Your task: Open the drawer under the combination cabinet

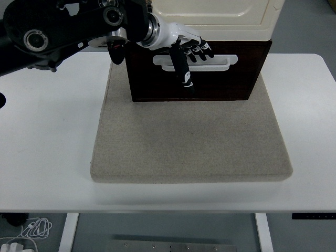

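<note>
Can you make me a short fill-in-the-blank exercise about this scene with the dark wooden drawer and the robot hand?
1. The dark brown wooden drawer has a long ____ handle across its front.
2. The cabinet stands on a grey-beige felt ____.
3. The hand at the handle, the left hand, enters from the picture's ____ edge.
4. The cabinet part above the drawer is ____ in colour.

Missing words: white; mat; left; cream

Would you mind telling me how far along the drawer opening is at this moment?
Done: the left hand has reached the dark drawer under the cream cabinet. In hand: its fingers sit at the white handle, thumb hanging down in front; a firm grip cannot be confirmed. Left: the drawer front looks flush, so the pull over the grey mat remains.
</note>
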You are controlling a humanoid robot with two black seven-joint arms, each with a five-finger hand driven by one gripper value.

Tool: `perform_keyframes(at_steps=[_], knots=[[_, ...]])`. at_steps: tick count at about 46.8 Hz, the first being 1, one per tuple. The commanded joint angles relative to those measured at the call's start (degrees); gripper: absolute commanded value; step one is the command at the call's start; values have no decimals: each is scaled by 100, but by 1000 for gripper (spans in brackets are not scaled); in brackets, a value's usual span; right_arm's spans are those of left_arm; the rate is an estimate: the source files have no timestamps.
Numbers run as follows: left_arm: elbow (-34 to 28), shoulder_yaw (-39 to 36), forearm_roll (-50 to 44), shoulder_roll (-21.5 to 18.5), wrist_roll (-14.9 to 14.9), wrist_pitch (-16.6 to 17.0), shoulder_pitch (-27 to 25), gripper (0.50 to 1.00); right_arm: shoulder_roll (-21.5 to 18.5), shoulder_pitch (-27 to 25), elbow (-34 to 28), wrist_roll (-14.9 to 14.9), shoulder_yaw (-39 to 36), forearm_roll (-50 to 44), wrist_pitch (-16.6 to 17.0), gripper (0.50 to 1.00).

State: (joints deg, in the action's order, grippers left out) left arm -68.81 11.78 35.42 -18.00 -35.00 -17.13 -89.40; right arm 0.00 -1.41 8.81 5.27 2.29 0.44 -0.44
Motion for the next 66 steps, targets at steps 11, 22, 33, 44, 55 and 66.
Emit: perform_keyframes(at_steps=[11,22,33,44,55,66], knots=[[69,0,0,33,0,61,72,1000,0,0,-2,0,0,0,0,928],[104,0,9,86,0,104,116,1000,0,0,7,0,0,0,0,928],[113,0,9,130,0,113,125,1000,0,0,-2,0,0,0,0,928],[104,0,9,139,0,113,133,1000,0,0,-2,0,0,0,0,928],[104,-9,9,209,0,113,204,1000,0,0,7,0,0,0,0,928],[104,-9,9,218,0,113,213,1000,0,0,-2,0,0,0,0,928]])
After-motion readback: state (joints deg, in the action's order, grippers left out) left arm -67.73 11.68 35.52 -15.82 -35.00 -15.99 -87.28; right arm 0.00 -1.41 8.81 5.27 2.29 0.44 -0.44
